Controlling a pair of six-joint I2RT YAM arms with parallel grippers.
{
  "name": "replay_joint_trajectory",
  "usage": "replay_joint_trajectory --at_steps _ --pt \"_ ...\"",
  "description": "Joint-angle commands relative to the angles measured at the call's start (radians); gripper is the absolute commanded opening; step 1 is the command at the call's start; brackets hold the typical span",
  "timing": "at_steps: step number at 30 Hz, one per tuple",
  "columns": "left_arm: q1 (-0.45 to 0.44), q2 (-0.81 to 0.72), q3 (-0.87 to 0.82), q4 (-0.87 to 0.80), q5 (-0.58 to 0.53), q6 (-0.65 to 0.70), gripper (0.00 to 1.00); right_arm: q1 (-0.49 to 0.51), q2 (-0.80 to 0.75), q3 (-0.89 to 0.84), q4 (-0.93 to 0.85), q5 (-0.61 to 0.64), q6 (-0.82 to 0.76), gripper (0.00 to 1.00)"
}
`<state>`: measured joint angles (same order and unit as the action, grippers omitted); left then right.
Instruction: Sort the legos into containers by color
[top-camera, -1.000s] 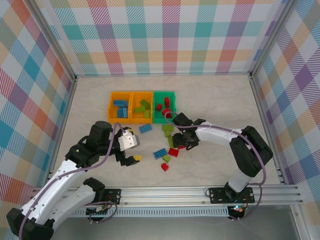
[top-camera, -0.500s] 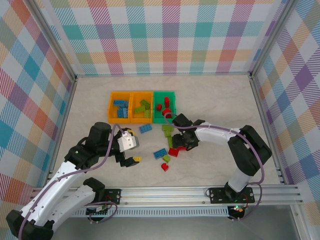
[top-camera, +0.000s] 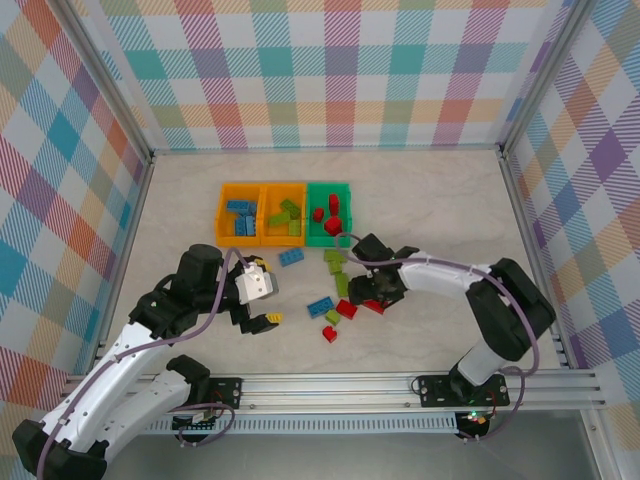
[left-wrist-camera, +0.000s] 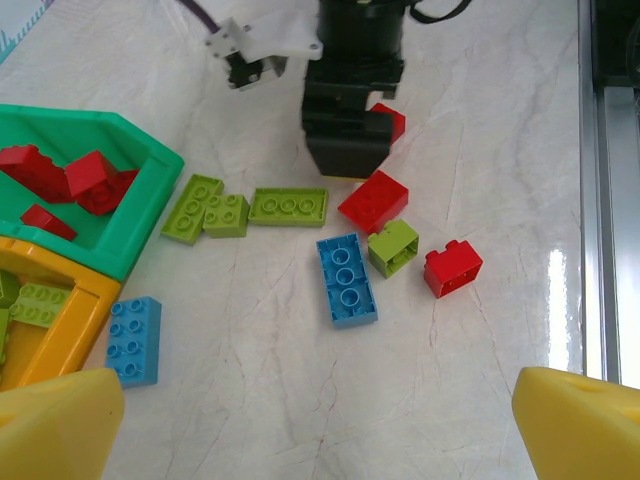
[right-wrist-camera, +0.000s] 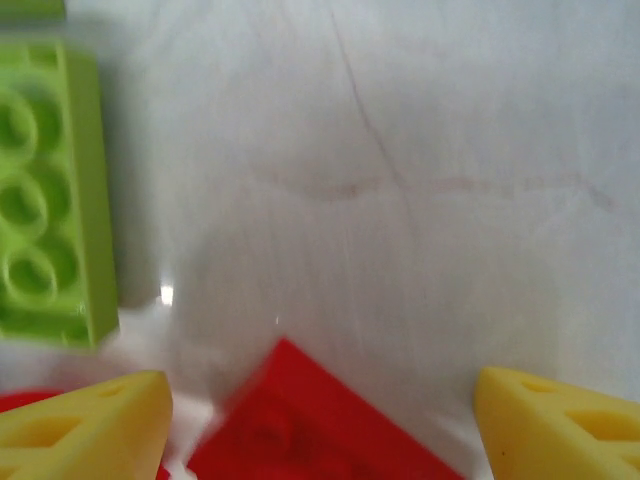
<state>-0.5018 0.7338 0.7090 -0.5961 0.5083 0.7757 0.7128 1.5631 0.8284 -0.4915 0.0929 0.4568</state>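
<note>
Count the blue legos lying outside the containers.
2: one blue lego just before the orange containers, another farther from them; the right gripper could hide more.

Three joined bins stand in a row: the left orange bin (top-camera: 221, 215) holds blue bricks (top-camera: 240, 218), the middle orange bin (top-camera: 284, 186) holds lime bricks (top-camera: 287, 217), and the green bin (top-camera: 330, 184) holds red bricks (top-camera: 328, 213). Loose in front of them lie a long blue brick (left-wrist-camera: 133, 340), two touching lime pieces (left-wrist-camera: 205, 210) and a long lime brick (left-wrist-camera: 288, 206) in line with them. Closer in, a long blue brick (left-wrist-camera: 346, 280), a small lime cube (left-wrist-camera: 393, 247) and a square red brick (left-wrist-camera: 374, 200) cluster tightly, with a small red brick (left-wrist-camera: 452, 268) just beside them and another red piece (left-wrist-camera: 388, 120) partly hidden.
</note>
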Motion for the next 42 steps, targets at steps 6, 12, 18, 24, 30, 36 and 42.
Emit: replay_joint_trajectory --at_steps 6,12,18,24,30,36,42 --pt "-0.003 0.010 -0.009 0.015 0.027 0.007 1.00 -0.008 -0.167 -0.128 0.013 -0.153 -0.117 0.76" --pt "-0.003 0.010 -0.009 0.019 0.036 0.000 1.00 -0.009 -0.052 -0.049 -0.020 -0.048 -0.110 0.80" --pt "-0.003 -0.002 -0.016 0.018 0.025 -0.001 1.00 -0.007 -0.008 -0.015 -0.023 -0.029 -0.135 0.69" --pt "-0.003 0.000 -0.014 0.018 0.028 0.000 1.00 -0.008 0.058 0.001 -0.026 -0.022 -0.127 0.49" --pt "-0.003 -0.034 -0.031 0.007 0.105 0.054 1.00 -0.007 0.009 0.014 -0.036 -0.015 -0.087 0.30" --pt "-0.001 -0.065 -0.068 0.050 0.119 0.073 1.00 -0.010 -0.151 0.126 0.053 -0.043 -0.067 0.29" --pt "0.005 -0.060 -0.068 0.106 -0.005 -0.051 1.00 -0.020 0.094 0.458 0.160 0.069 -0.147 0.29"
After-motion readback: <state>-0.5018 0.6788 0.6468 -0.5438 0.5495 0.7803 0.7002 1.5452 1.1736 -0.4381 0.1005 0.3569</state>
